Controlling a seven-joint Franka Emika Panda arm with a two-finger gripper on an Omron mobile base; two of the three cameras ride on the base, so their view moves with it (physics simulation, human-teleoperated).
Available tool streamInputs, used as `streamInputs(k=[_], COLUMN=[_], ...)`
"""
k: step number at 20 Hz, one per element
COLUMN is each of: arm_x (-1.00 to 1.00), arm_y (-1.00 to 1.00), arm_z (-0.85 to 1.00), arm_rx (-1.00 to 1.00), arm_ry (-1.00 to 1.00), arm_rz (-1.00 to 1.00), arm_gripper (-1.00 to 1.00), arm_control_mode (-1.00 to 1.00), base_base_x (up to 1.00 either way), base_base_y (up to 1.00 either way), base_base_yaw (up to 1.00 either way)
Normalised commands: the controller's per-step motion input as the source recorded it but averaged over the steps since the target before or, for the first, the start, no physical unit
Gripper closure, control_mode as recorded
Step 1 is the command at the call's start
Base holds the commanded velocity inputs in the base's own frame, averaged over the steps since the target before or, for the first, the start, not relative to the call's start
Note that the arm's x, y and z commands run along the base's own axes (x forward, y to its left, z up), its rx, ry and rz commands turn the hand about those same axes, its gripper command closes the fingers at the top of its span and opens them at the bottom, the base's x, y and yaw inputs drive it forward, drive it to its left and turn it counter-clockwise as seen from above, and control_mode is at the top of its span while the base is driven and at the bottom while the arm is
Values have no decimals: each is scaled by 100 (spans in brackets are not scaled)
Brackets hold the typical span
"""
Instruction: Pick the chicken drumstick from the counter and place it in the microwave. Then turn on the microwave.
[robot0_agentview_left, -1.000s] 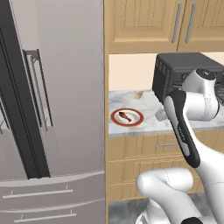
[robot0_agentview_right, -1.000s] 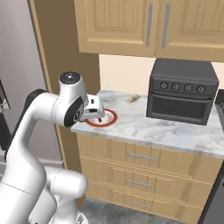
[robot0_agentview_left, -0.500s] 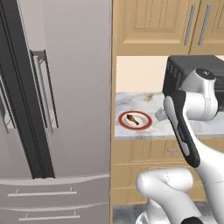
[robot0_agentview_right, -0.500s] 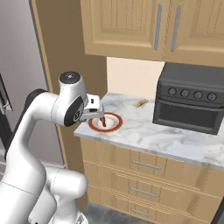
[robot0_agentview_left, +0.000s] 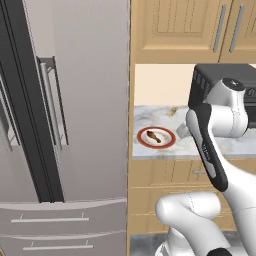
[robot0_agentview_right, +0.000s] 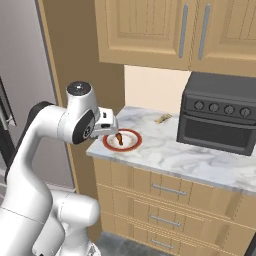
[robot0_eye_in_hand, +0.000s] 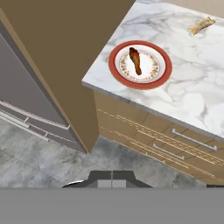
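Observation:
The chicken drumstick (robot0_agentview_left: 153, 136) (robot0_agentview_right: 119, 138) (robot0_eye_in_hand: 135, 61) is a small reddish-brown piece lying on a red-rimmed plate (robot0_agentview_left: 172, 142) (robot0_agentview_right: 132, 146) (robot0_eye_in_hand: 114, 65). The plate sits near the left end of the marbled counter (robot0_agentview_left: 235, 146) (robot0_agentview_right: 185, 155) (robot0_eye_in_hand: 192, 96). My gripper (robot0_agentview_right: 112, 128) (robot0_eye_in_hand: 112, 176) hangs shut and empty in front of the counter's left corner, short of the plate and a little above it. The microwave is out of view.
A black toaster oven (robot0_agentview_left: 210, 80) (robot0_agentview_right: 220, 120) with knobs stands on the counter's right part. A small tan scrap (robot0_eye_in_hand: 201, 25) (robot0_agentview_right: 162, 118) lies behind the plate. A tall steel fridge (robot0_agentview_left: 50, 125) and a wooden side panel (robot0_eye_in_hand: 65, 65) flank the counter's left end. Wooden cabinets hang above.
The whole picture has slid rightward in both base views, so the base has driven left. The arm holds the same pose with its gripper shut. The drumstick stays on its plate.

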Motion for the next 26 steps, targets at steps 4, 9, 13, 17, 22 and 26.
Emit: streamInputs(k=[4, 9, 13, 17, 22, 26], arm_x=[0, 0, 9, 21, 17, 22], arm_y=[0, -6, -17, -23, -20, -12], arm_z=[0, -8, -12, -17, -14, -9], arm_rx=[0, 0, 0, 0, 0, 0], arm_ry=[0, 0, 0, 0, 0, 0], arm_rz=[0, 0, 0, 3, 3, 1], arm_gripper=[100, 100, 100, 100, 100, 100], arm_control_mode=[100, -100, -100, -100, -100, -100], base_base_x=[0, 0, 0, 0, 0, 0], base_base_y=[-3, 0, 0, 0, 0, 0], base_base_yaw=[0, 0, 0, 0, 0, 0])
